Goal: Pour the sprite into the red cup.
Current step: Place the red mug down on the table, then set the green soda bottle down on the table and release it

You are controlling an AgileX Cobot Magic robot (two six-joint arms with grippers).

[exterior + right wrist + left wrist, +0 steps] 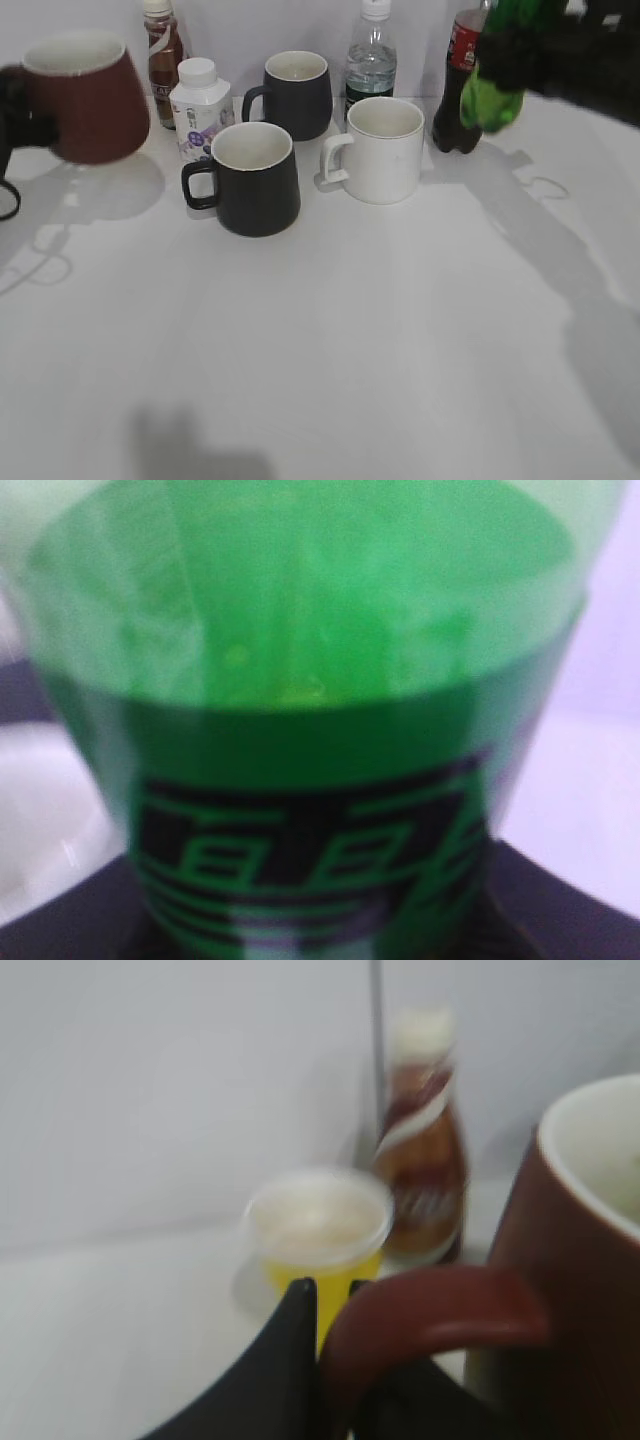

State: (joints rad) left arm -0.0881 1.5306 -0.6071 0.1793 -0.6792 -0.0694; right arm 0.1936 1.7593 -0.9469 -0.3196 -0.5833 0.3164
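Your left pincer [335, 1360] is clenched on the handle of the red cup [85, 95], lifted upright at far left, now being lowered to the table. At far right, above the table [350, 330], your right pincer [520, 55] grasps the sprite [495, 95], being lowered to be set down.

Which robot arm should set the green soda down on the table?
The right arm, I think. Its pincer already holds the sprite lifted above the table, near the cola bottle. The left pincer is busy gripping the red cup by its handle, far on the other side.
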